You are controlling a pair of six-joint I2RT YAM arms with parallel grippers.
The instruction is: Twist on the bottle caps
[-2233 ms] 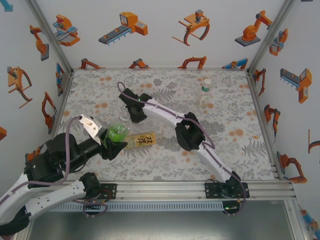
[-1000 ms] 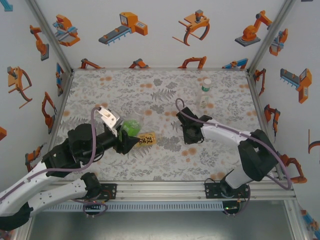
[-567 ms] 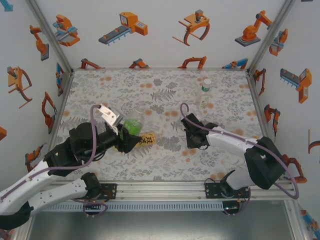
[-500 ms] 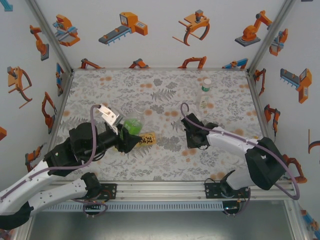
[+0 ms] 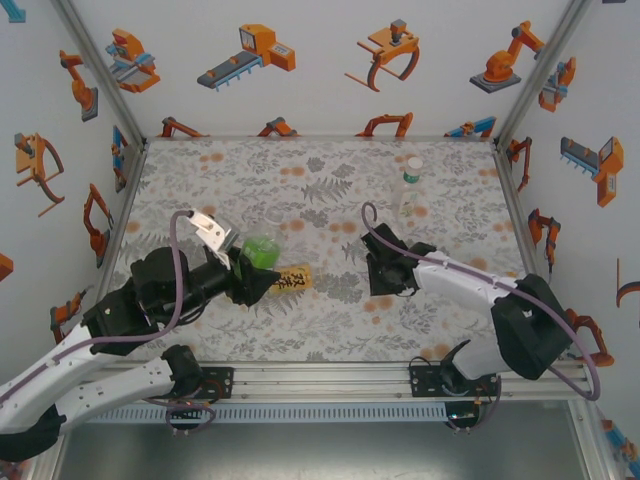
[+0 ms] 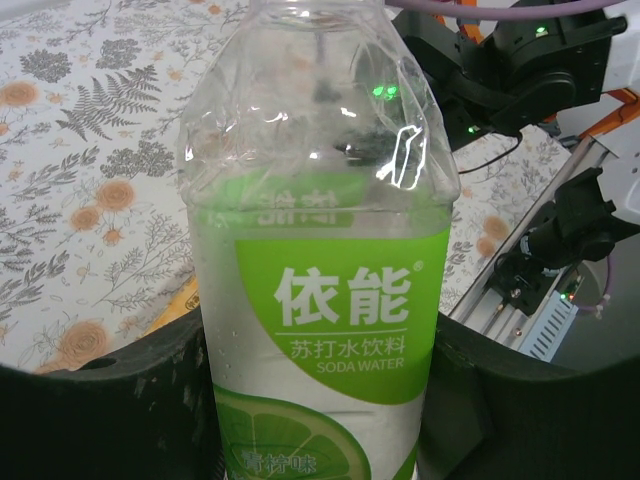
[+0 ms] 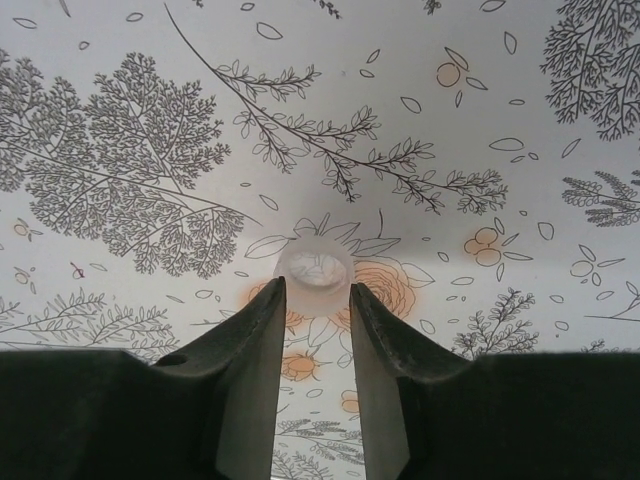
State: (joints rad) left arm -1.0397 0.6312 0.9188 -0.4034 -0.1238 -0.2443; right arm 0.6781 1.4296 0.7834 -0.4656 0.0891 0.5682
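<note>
At the lower left of the top view, your left pincer (image 5: 246,274) is clamped on the green-labelled soda-water bottle (image 5: 260,250). The grip is as it was a second ago, but the bottle has been drawn slightly back toward the left. Just right of it, the amber bottle (image 5: 292,279) lies on its side on the counter (image 5: 200,170), its near end under that pincer.

At mid-frame comes the change that matters. Your right pincer (image 5: 385,272) was shut a second ago and now has its fingers apart, while the arm has barely moved over the last half second. I read that as letting go of a cap it has just carried over and set down.

The right wrist view tells you why. A whitish cap (image 7: 313,268) lies flat on the counter at the fingertips, its near edge just between them. From above, the pincer's black body covers that spot.

The left wrist view gives you the fingers pressed against both sides of the soda-water bottle. Its mouth runs off the top of the frame, so you cannot tell whether it is capped.

At the upper right of the top view, the slim clear bottle (image 5: 410,186) stands upright, well apart from both arms. It seems to have a pale cap on top.
</note>
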